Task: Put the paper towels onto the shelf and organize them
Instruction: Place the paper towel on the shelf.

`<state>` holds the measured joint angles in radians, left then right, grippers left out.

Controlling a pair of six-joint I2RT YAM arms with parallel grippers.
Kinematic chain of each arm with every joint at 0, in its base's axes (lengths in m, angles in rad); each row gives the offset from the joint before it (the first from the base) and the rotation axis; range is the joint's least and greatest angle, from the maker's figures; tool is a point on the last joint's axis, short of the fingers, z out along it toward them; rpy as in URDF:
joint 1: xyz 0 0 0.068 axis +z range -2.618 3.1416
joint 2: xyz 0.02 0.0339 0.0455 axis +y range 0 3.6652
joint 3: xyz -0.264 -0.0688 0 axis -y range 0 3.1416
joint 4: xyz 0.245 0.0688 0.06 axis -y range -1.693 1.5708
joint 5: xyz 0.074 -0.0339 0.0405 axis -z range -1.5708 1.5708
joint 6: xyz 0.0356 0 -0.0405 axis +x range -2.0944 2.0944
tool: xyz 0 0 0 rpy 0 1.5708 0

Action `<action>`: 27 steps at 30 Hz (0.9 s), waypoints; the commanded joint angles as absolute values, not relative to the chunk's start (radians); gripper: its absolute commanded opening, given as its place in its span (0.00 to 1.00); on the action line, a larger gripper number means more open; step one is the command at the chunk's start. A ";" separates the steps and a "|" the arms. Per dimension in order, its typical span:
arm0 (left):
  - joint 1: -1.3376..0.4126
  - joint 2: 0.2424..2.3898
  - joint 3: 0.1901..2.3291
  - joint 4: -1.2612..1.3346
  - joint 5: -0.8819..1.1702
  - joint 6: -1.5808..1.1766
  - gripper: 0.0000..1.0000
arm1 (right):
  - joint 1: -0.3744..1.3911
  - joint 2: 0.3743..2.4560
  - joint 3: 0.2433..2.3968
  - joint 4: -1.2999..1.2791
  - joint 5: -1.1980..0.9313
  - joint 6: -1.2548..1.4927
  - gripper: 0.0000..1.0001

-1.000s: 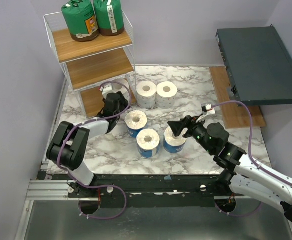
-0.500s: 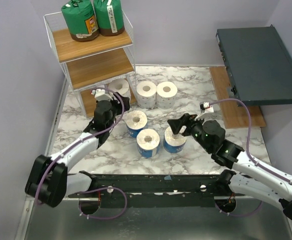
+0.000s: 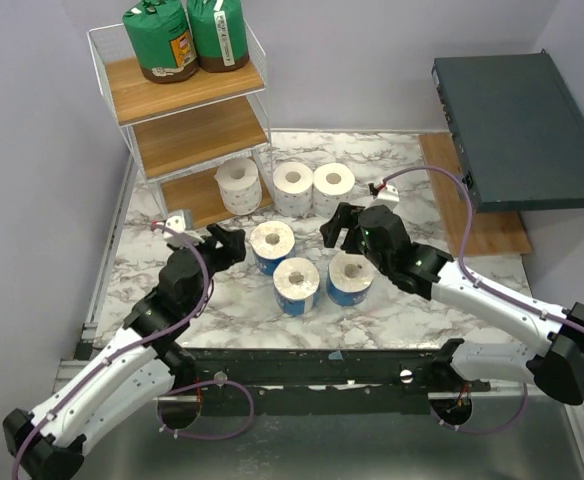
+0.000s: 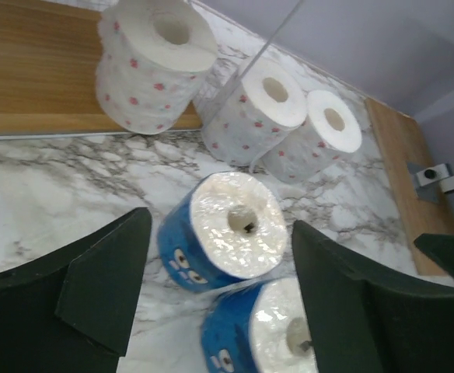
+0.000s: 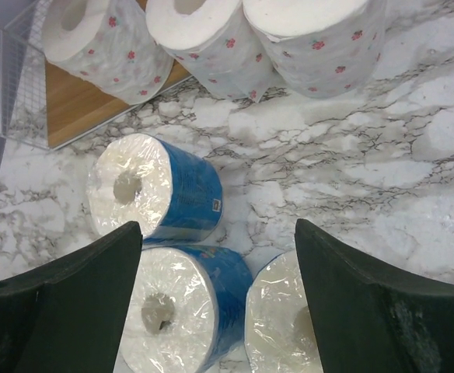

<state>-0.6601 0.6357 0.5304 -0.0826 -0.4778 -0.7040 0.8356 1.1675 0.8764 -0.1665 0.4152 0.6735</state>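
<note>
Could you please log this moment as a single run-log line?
left pincer: open, empty | right pincer: open, empty | shelf: two green rolls top, one white roll bottom | table: two white rolls, three blue rolls

**Free room and obstacles.** Three-tier white wire shelf with wooden boards (image 3: 202,88): two green-wrapped rolls (image 3: 185,38) stand at the back of the top board. The middle board (image 3: 200,135) is bare. A white red-dotted roll (image 3: 238,185) occupies the bottom board's right end. Two white rolls (image 3: 293,187) stand just beside the shelf. Three blue-wrapped rolls (image 3: 297,285) cluster mid-table (image 3: 412,170), with bare marble to their right.
</note>
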 commanded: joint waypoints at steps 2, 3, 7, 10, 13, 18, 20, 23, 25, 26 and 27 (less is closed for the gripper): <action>-0.666 0.463 0.541 -0.484 -0.637 -0.836 0.94 | 0.826 1.219 0.934 -0.228 0.457 0.733 0.83; -0.667 0.437 0.545 -0.526 -0.645 -0.870 0.97 | 0.825 1.225 0.935 -0.218 0.450 0.737 0.83; -0.666 0.389 0.554 -0.628 -0.626 -0.892 0.99 | 0.822 1.241 0.925 -0.160 0.430 0.740 0.83; -0.666 0.390 0.543 -0.670 -0.615 -0.909 0.98 | 0.787 1.260 0.919 -0.124 0.419 0.749 0.83; -0.667 0.389 0.527 -0.706 -0.591 -0.952 0.98 | 0.711 1.300 0.949 -0.135 0.342 0.776 0.82; -0.666 0.331 0.497 -0.733 -0.536 -1.022 0.99 | 0.642 1.357 1.012 -0.164 0.293 0.798 0.82; -0.665 0.291 0.483 -0.745 -0.547 -1.046 0.98 | 0.643 1.387 1.052 -0.178 0.288 0.794 0.83; -0.665 0.244 0.463 -0.756 -0.560 -1.048 0.98 | 0.642 1.439 1.118 -0.217 0.278 0.821 0.83; -0.664 0.228 0.450 -0.760 -0.553 -1.045 0.99 | 0.642 1.464 1.132 -0.192 0.209 0.781 0.82; -0.664 0.226 0.442 -0.761 -0.547 -1.043 0.99 | 0.642 1.468 1.121 -0.151 0.159 0.760 0.80; -0.664 0.226 0.431 -0.761 -0.541 -1.043 0.98 | 0.643 1.463 1.102 -0.106 0.124 0.734 0.80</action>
<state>-0.6632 0.2466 0.4686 -0.7288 -0.5671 -1.0275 0.6399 1.4403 1.1084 -0.1699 0.2733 0.7895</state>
